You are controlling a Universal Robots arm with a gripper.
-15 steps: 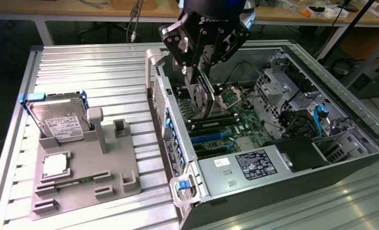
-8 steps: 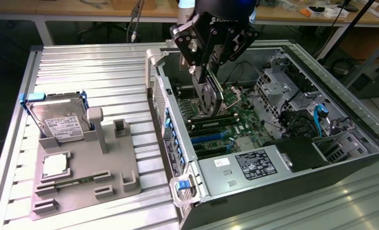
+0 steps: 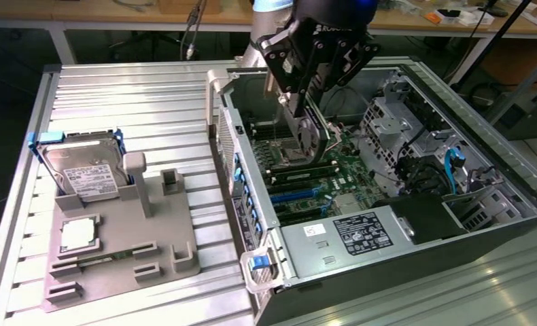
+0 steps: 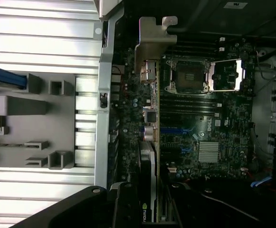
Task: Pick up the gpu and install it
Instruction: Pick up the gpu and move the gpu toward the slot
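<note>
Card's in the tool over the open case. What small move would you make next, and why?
Probably ease the thin dark graphics card with the silver bracket toward the blue expansion slots before lowering. The tool grips it above the green motherboard, near the processor socket, and its edge sits in no slot yet.

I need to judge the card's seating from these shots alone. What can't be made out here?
- Exterior view: the graphics card covers the motherboard behind its lower edge, so whether they touch cannot be told.
- Wrist view: the tool covers the card's near end.
- Exterior view: the print on the hard drive label is too small to read.
- Exterior view: the arm is cut off by the top edge.
</note>
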